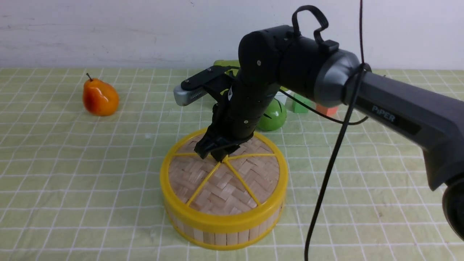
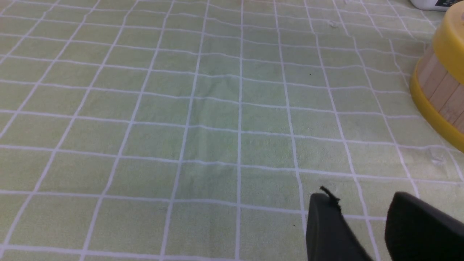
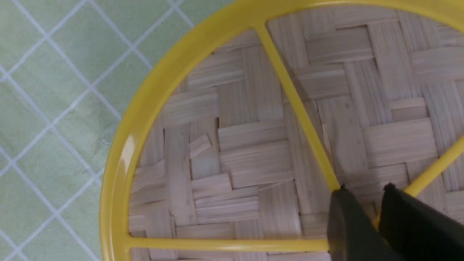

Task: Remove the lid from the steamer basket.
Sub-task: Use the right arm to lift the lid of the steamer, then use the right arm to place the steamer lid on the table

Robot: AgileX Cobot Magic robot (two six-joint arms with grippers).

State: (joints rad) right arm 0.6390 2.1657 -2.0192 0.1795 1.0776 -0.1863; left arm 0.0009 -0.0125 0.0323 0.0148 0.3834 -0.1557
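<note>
While the lid [image 1: 232,192] covers the basket [image 1: 221,238] at lower centre, the right jaws [image 1: 222,154] are at its middle, narrowly parted; the left jaws [image 2: 362,203] stand open.

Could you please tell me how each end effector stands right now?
Left end effector: open, holding nothing.
Right end effector: at the lid's centre, fingers slightly apart; grip unclear.

Yellow spokes cross the pale woven bamboo lid [image 1: 232,188], ringed in yellow; white lines grid the green tablecloth [image 1: 90,163] beneath an orange pear [image 1: 100,97].
</note>
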